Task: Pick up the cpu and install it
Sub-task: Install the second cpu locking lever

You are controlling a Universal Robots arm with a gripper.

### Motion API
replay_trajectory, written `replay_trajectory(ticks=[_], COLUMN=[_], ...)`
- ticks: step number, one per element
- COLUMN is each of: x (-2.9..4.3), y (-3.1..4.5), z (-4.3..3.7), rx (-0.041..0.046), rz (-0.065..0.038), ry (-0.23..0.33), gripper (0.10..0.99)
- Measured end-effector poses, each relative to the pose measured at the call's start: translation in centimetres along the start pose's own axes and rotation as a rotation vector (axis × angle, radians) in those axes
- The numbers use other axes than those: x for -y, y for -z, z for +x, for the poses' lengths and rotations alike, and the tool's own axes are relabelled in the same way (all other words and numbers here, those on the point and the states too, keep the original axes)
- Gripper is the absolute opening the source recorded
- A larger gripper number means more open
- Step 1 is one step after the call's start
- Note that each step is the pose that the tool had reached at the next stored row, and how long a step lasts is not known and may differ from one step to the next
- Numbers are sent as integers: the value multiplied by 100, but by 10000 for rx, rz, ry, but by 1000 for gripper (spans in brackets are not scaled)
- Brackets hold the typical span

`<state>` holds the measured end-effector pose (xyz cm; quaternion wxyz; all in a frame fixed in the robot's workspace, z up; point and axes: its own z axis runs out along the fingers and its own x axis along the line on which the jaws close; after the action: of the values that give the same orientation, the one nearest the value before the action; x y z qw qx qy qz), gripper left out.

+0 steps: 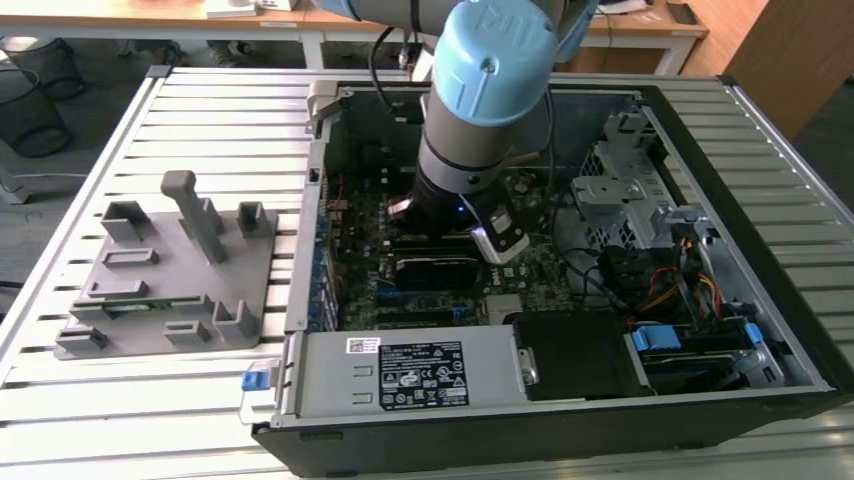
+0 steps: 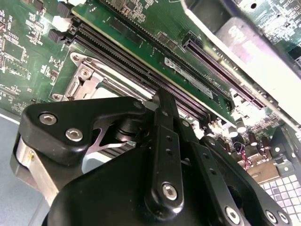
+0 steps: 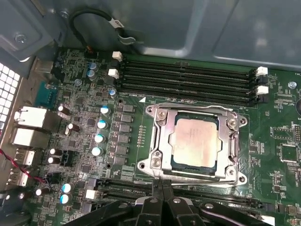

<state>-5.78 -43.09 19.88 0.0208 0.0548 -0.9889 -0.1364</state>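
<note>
The arm (image 1: pixel 478 100) reaches down into the open computer case (image 1: pixel 747 250); the case lies on a tabletop (image 1: pixel 200 110) made of grey slats; a grey tray (image 1: pixel 174 270) stands on the tabletop at the exterior view's left, beside the case.

The cpu (image 3: pixel 194 140) lies flat in its socket (image 3: pixel 157 141) on the green board (image 3: pixel 273 136); its silver top faces up; the metal frame of the socket goes all around it; it looks set in place, with nothing holding it.

The gripper (image 3: pixel 161 203) hangs just above the board, near one edge of the socket; in the first wrist view the two black fingers (image 3: pixel 151 207) stand close together, with a thin gap between them and nothing in that gap; they do not touch the cpu; so the fingers look clenched and hold nothing.

Long black slots (image 3: pixel 188 77) run on the far side of the socket from the gripper; more slots (image 3: pixel 117 190) run right by the fingers; small round blue-topped parts (image 3: pixel 101 125) stand in a row beside the socket; in the second wrist view the black gripper body (image 2: pixel 141 179) sits in front of the socket frame (image 2: pixel 89 80).
</note>
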Motion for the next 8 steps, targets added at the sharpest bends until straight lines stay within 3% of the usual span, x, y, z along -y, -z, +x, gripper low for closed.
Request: replay_trajectory(ticks=[8], x=[49], y=[-5], z=[53], rx=[36], rz=[-349], ry=[19], gripper=[106])
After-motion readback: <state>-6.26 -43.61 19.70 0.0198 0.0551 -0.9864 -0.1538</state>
